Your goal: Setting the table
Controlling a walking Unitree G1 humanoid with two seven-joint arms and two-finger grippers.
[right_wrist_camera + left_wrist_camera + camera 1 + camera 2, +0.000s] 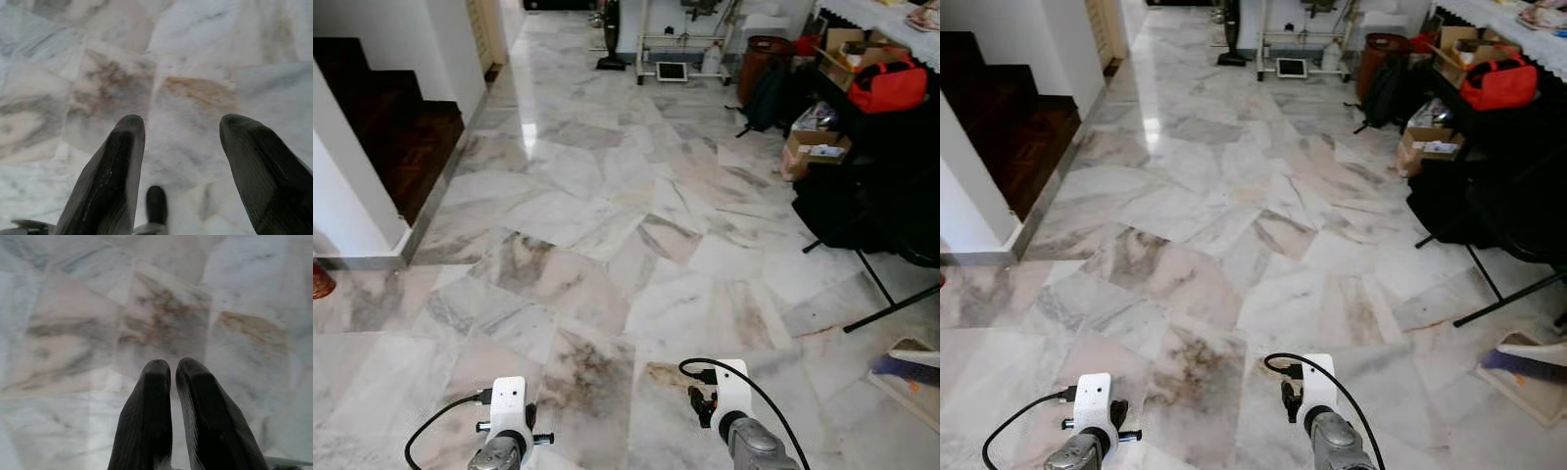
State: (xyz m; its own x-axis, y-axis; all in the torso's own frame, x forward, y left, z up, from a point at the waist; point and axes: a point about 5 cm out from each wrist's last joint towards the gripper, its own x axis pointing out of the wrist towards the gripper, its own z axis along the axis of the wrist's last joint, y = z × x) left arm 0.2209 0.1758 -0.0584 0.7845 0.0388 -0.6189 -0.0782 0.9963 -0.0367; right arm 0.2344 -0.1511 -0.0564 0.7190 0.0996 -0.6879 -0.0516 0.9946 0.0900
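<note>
Both arms low over marble floor (pixel 607 245), nothing held. L gripper (pixel 168 369) fingers nearly together, R gripper (pixel 178 125) spread wide. No tableware visible; table (pixel 862 15) far ahead-right, R arm's side, so nearer R.

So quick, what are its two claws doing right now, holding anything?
Left claw: closed, holding nothing, hanging over the marble floor.
Right claw: open, holding nothing, also over the floor.

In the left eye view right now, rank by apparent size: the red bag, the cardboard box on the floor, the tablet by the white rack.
1. red bag
2. cardboard box, looking somewhat smaller
3. tablet, farthest away, so its true size is unsure
</note>
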